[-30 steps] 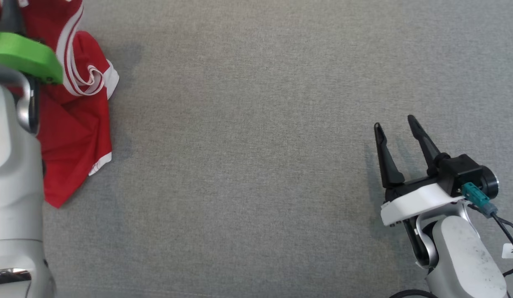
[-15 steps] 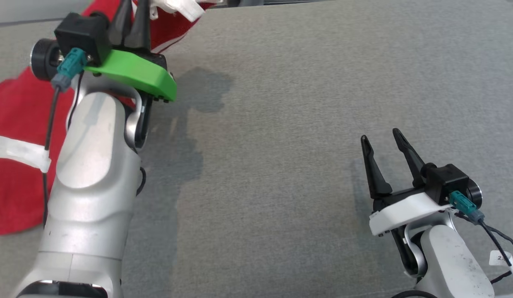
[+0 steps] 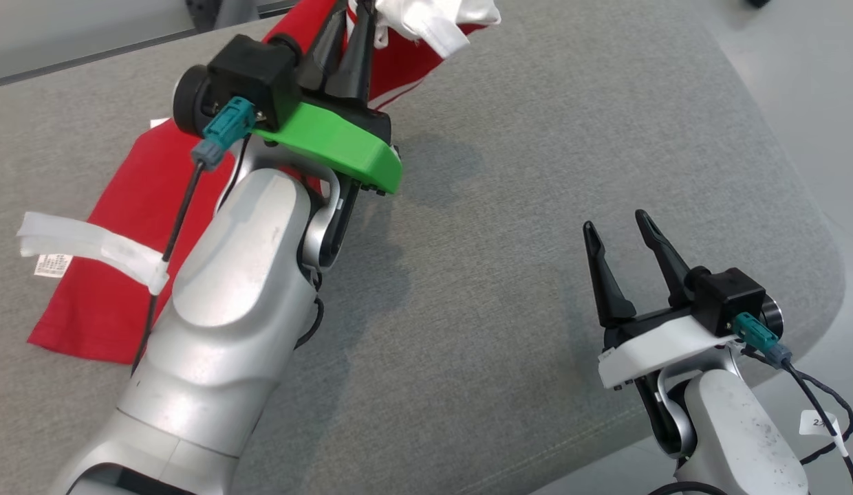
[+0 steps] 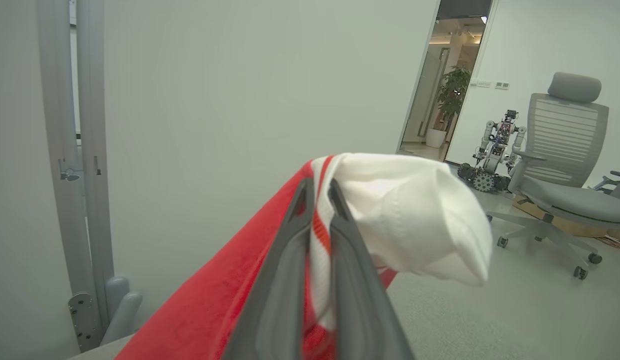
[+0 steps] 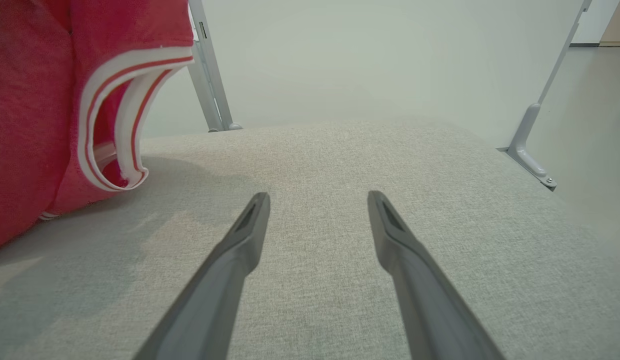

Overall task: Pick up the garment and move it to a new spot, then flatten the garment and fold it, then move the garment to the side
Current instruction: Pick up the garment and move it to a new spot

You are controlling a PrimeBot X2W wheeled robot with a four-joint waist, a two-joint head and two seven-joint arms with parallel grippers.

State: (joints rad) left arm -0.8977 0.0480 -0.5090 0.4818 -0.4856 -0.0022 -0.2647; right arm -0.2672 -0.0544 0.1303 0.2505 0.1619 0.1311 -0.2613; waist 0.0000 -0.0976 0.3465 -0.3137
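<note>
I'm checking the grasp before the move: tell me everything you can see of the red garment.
The garment is red knit-looking cloth with white, red-striped trim and a small printed label. The left gripper is shut on a white-edged end, holding it raised; the rest slopes down and lies rumpled, unfolded, on the grey fabric surface at the robot's left.

A grey fabric-covered tabletop [image 3: 509, 206] with a rounded corner is seen, and pale floor [image 3: 798, 82] is shown past its edge. In the left wrist view, a plain pale wall [image 4: 240, 90] is bordered on the left by an upright grey metal post [image 4: 80, 150]. A potted plant [image 4: 450, 95] is seen through an open doorway [image 4: 455, 50]. A small wheeled robot [image 4: 492, 150] is parked just beside a grey office chair [image 4: 565, 165] on castors. In the right wrist view, a slanted metal strut [image 5: 529, 130] is fixed by a bracket at the tabletop's far edge.
</note>
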